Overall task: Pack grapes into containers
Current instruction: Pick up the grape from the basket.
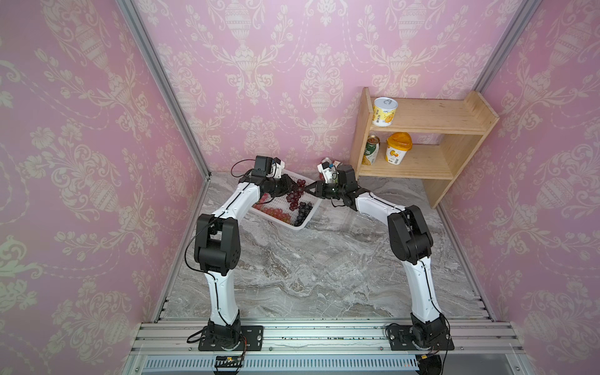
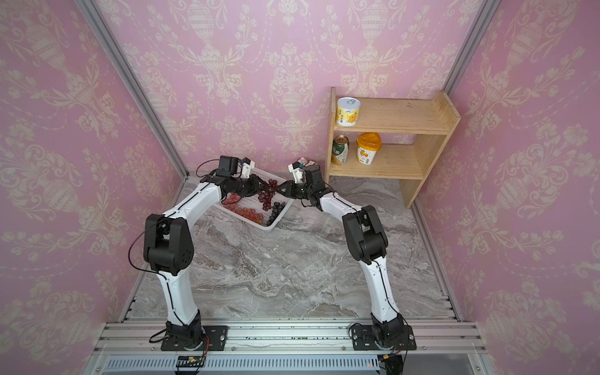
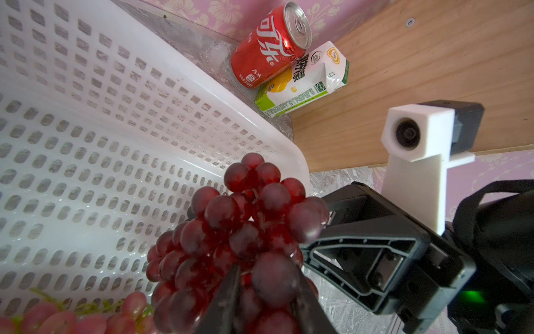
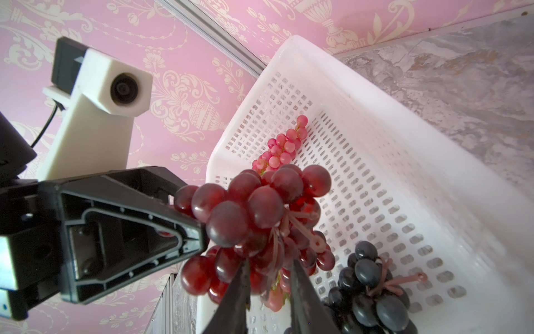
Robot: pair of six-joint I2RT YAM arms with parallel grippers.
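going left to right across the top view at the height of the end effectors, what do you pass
left end effector → dark red grape bunch → right end effector → wooden shelf
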